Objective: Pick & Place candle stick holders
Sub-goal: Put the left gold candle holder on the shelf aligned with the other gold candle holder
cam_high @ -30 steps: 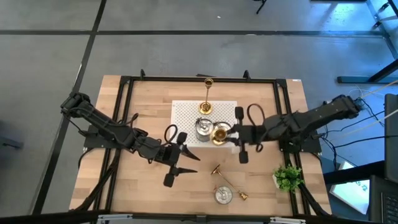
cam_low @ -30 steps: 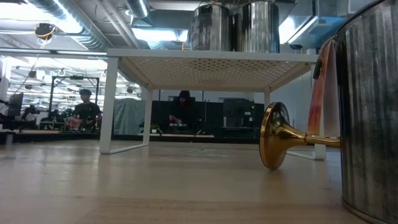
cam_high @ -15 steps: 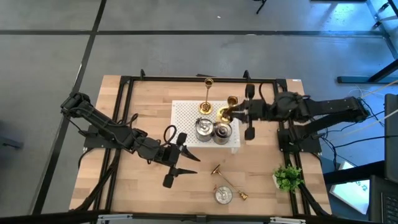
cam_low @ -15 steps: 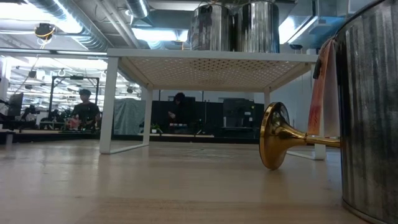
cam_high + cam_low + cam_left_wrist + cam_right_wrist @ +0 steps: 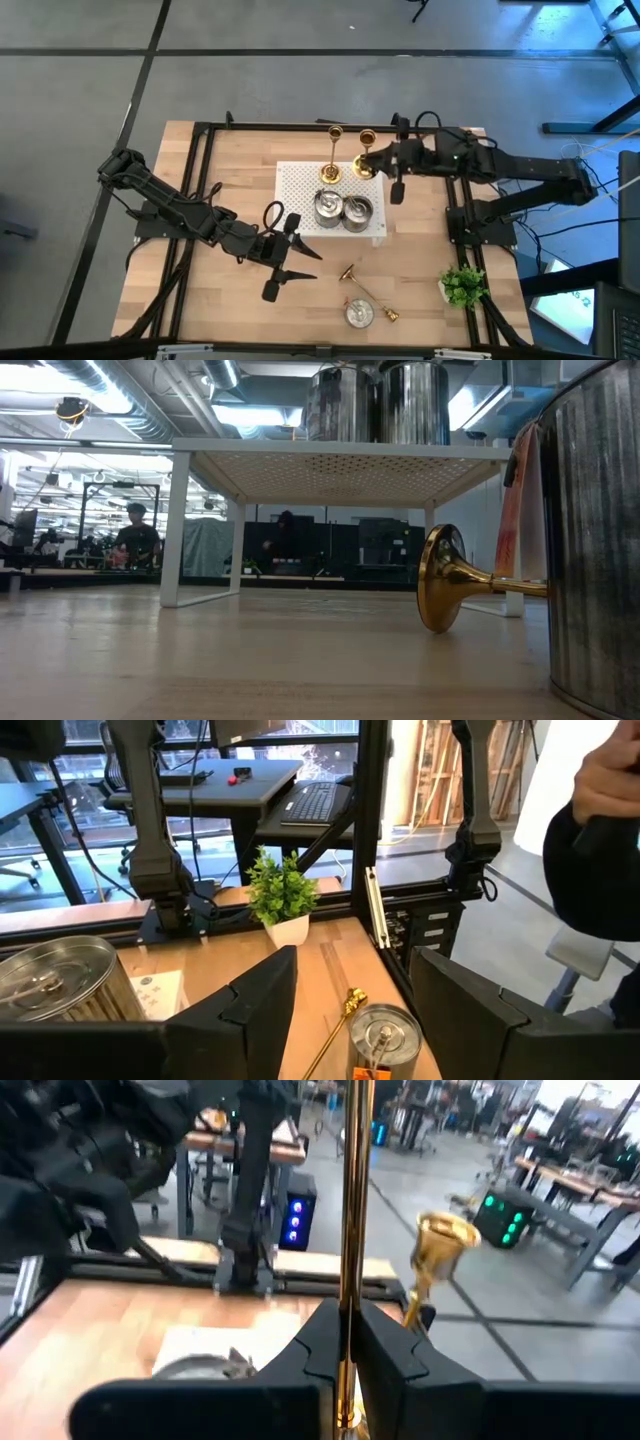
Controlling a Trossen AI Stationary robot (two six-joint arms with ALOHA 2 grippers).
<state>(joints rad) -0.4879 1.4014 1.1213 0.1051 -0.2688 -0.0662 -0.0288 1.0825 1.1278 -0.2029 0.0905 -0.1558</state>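
A white perforated stand (image 5: pixel 300 185) carries one upright gold candlestick (image 5: pixel 333 155) and two silver holders (image 5: pixel 327 205) (image 5: pixel 357 210). My right gripper (image 5: pixel 376 163) is shut on a second gold candlestick (image 5: pixel 366 150), upright over the stand's far right part. A third gold candlestick (image 5: pixel 365 295) lies on its side on the table next to a silver holder (image 5: pixel 360 314). My left gripper (image 5: pixel 288 268) is open and empty, left of that pair. My right gripper pinches the candlestick's slim stem (image 5: pixel 352 1295) between its two fingers. The fingers come level from the table's right side and lie across the stem. The candlestick stands upright; whether its base (image 5: pixel 363 172) rests on the stand I cannot tell.
A small green plant (image 5: pixel 462 285) stands at the near right. A black frame (image 5: pixel 200 180) runs round the table. The lying candlestick's base (image 5: pixel 440 580) and the silver holder (image 5: pixel 600 540) fill the right of the low view. People show in the room beyond.
My right gripper has carried the gold candlestick from the stand's near right part toward the table's far edge. The candlestick now stands upright beside the other gold one.
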